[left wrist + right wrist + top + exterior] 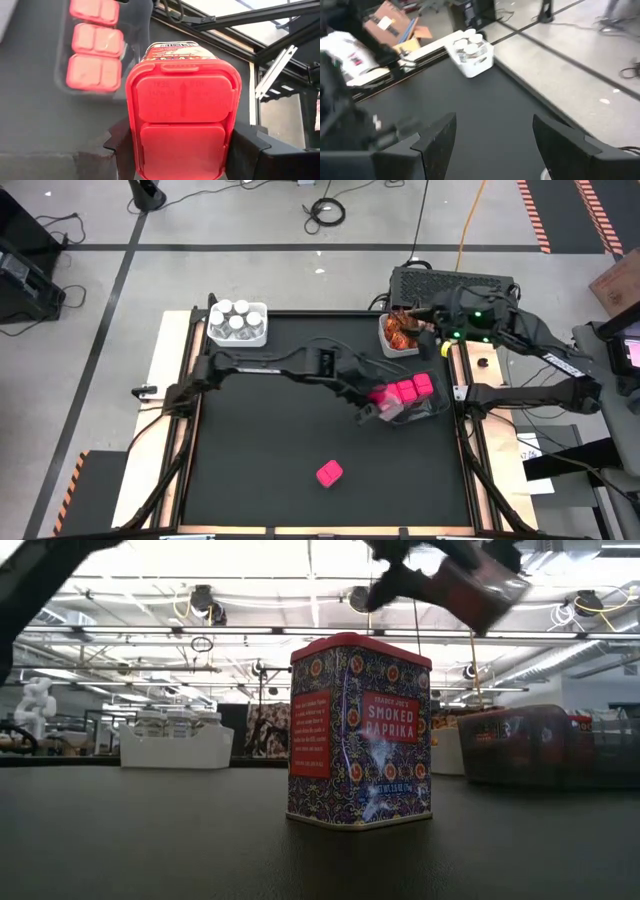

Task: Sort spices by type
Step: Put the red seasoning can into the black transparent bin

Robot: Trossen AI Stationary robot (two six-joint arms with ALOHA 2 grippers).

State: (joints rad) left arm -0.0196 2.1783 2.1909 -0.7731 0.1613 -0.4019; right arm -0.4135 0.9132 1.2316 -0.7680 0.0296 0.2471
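Left hand grips a pink-lidded spice tin over the dark bin at the tabletop's 3 o'clock.

The left hand (182,145) is clamped on a pink-lidded patterned tin (182,110) above the dark bin (432,406) holding more pink tins (408,388). Another pink tin (329,472) stands alone at 6 o'clock. White-capped jars (236,320) fill a white bin at 11 o'clock; orange-brown sachets (401,332) sit at 1 o'clock. The right hand (492,145) hangs open near the sachets.

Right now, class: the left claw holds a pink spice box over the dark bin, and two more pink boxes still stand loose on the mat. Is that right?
Not quite. The high view shows only one loose pink box on the mat. The left claw does hold a pink spice box over the dark bin.
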